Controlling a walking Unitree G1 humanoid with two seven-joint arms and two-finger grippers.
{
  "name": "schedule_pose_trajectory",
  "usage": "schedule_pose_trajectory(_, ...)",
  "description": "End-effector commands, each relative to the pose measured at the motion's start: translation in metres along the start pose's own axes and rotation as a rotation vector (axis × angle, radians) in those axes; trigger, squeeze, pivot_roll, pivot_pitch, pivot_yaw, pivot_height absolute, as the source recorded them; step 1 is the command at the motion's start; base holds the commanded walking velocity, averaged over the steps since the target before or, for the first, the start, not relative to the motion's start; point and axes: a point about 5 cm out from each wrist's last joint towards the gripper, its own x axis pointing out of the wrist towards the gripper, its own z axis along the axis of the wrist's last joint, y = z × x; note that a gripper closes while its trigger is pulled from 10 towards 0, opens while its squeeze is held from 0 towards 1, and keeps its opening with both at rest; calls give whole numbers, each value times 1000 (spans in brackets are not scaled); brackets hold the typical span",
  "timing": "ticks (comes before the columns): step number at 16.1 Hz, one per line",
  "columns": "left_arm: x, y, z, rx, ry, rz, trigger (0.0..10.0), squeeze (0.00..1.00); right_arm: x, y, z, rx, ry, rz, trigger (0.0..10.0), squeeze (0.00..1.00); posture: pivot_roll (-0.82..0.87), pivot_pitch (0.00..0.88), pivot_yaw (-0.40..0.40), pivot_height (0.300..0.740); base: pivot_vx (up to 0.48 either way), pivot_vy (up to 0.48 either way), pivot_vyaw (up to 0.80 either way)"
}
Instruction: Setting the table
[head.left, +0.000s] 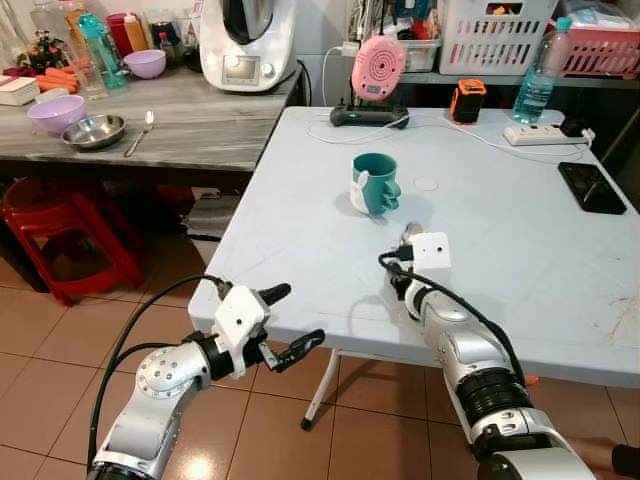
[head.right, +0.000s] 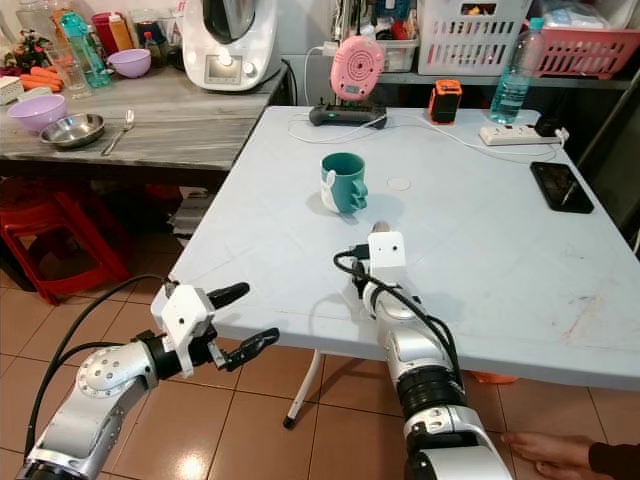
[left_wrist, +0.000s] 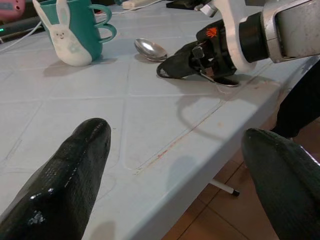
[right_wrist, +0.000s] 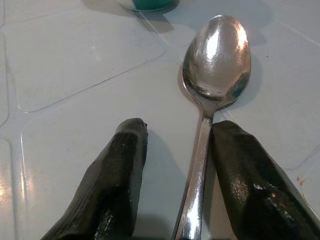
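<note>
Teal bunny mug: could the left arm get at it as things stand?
Probably yes. The left gripper hangs open off the table's near edge, and bare tabletop leads to the teal bunny mug.

The spoon (right_wrist: 216, 60) is polished metal, its bowl mirror-bright. It lies on a pale plastic table (head.left: 520, 270), smooth with a dull sheen and moulded with shallow square panels. The right end effector (right_wrist: 172, 165) has black rubbery fingers (right_wrist: 112, 185), finely textured and slightly glossy; the left end effector (head.left: 290, 322) looks the same, on a brushed silver metal arm (head.left: 160, 385). The teal mug (head.left: 377, 182) is glazed and shiny. The floor (head.left: 60, 350) is glossy brown tile
</note>
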Motion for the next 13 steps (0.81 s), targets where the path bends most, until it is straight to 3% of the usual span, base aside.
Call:
schedule_pose_trajectory(1,1,2,2,13,-1,-8,10000,0,0,-10,-14,11,71,-37,0,0,-67,21,45,740,0,0,0)
schedule_pose_trajectory(13,3,-1,1,14,-3,-30,10000,0,-2,-15,-29,42,111,-53,0,0,-61,11,38,740,0,0,0)
